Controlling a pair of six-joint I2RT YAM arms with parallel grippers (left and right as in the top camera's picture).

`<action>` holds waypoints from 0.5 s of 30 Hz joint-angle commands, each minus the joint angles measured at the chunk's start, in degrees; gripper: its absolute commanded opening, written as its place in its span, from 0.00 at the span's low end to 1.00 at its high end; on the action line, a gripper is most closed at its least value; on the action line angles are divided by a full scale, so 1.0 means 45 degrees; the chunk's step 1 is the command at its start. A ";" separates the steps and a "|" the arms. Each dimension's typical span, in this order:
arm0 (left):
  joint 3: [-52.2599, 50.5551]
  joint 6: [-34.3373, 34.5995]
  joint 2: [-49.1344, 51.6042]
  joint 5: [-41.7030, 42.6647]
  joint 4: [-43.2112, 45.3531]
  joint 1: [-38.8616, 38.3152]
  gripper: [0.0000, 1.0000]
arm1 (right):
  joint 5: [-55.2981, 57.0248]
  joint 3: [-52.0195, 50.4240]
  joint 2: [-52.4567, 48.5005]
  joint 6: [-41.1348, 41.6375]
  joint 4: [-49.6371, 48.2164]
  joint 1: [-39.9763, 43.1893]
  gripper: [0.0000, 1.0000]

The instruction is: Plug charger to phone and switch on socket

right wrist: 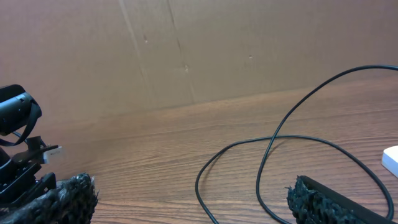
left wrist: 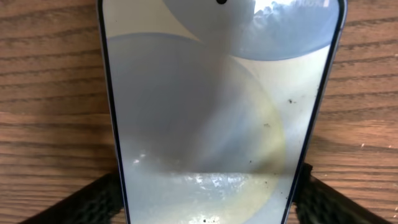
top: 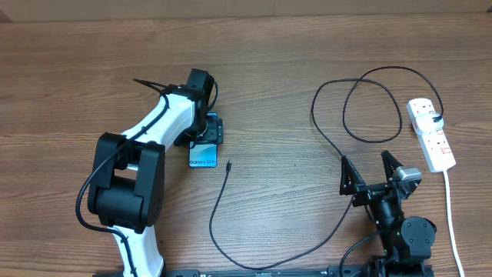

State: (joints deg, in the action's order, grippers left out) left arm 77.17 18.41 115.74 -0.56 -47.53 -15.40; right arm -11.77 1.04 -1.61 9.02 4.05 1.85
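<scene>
Left gripper (top: 206, 134) straddling phone (top: 203, 158), fingers (left wrist: 93, 202) flanking both long edges, grip unclear, charger (top: 228, 166) tip just right of phone, right gripper (top: 364, 158) gaping wide, empty, well right of phone

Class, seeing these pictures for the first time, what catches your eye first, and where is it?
The bright blue phone lies left of centre, with the left gripper straddling its upper end. The charger's black cable loops across the middle, its plug tip lying loose just right of the phone. The white socket sits far right, beyond the open right gripper.
</scene>
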 commanded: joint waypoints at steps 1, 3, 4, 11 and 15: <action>-0.0233 0.0000 0.0049 0.0044 -0.0068 -0.0073 0.75 | 0.0024 -0.0131 0.0053 0.0019 -0.0068 0.0034 1.00; -0.0233 0.0000 0.0049 0.0044 -0.0160 -0.0073 0.72 | 0.0024 -0.0131 0.0053 0.0019 -0.0068 0.0034 1.00; -0.0233 0.0000 0.0049 0.0044 -0.0185 -0.0073 0.70 | 0.0024 -0.0131 0.0053 0.0019 -0.0068 0.0034 1.00; -0.0233 0.0010 0.0049 0.0146 -0.0189 -0.0058 0.69 | 0.0024 -0.0131 0.0053 0.0019 -0.0068 0.0034 1.00; -0.0233 0.0005 0.0049 0.0238 -0.0189 -0.0058 0.69 | 0.0024 -0.0131 0.0053 0.0019 -0.0068 0.0034 1.00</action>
State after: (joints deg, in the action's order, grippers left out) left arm 77.17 18.41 115.72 -0.62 -47.77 -15.40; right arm -11.77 1.04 -1.61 8.99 4.05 1.85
